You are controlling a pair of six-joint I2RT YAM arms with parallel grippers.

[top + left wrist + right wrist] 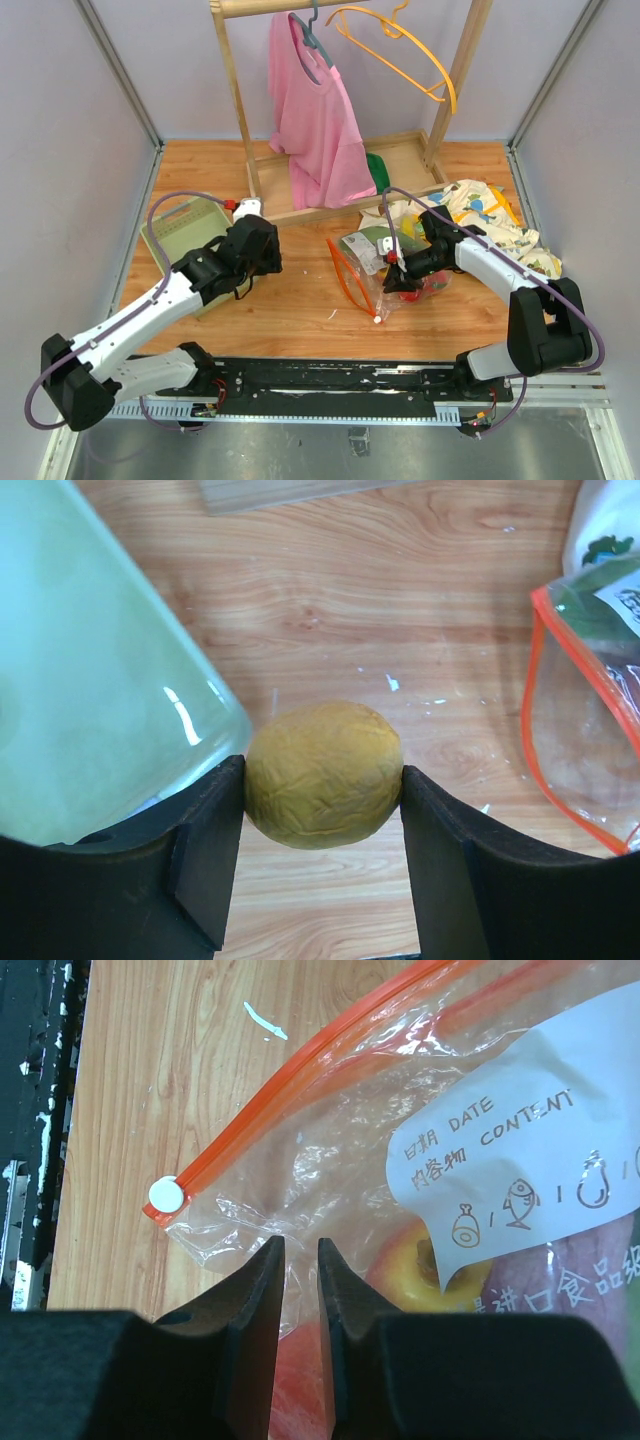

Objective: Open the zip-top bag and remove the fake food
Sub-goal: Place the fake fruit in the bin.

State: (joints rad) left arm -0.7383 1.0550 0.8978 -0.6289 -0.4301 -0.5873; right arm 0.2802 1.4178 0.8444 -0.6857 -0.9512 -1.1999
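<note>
My left gripper (pixel 323 780) is shut on a wrinkled yellow fake food piece (pixel 323 775), held over the wood table beside the pale green tray (pixel 90 660); in the top view it (pixel 255 245) sits by the tray's right edge. The zip-top bag (pixel 372 272) lies open at centre, its orange zipper strip (pixel 300 1070) and white slider (pixel 165 1195) to the left. My right gripper (pixel 301 1250) pinches the bag's clear plastic, jaws almost together. Inside are a red-yellow apple (pixel 405 1260), a red piece (pixel 295 1380) and a purple piece (pixel 590 1270) under the white label (pixel 500 1160).
The pale green tray (pixel 180 228) stands at the left. A wooden rack (pixel 235 90) at the back holds a pink shirt (pixel 315 110) and an orange hanger (pixel 400 50). A dinosaur-print cloth (pixel 490 215) lies right of the bag.
</note>
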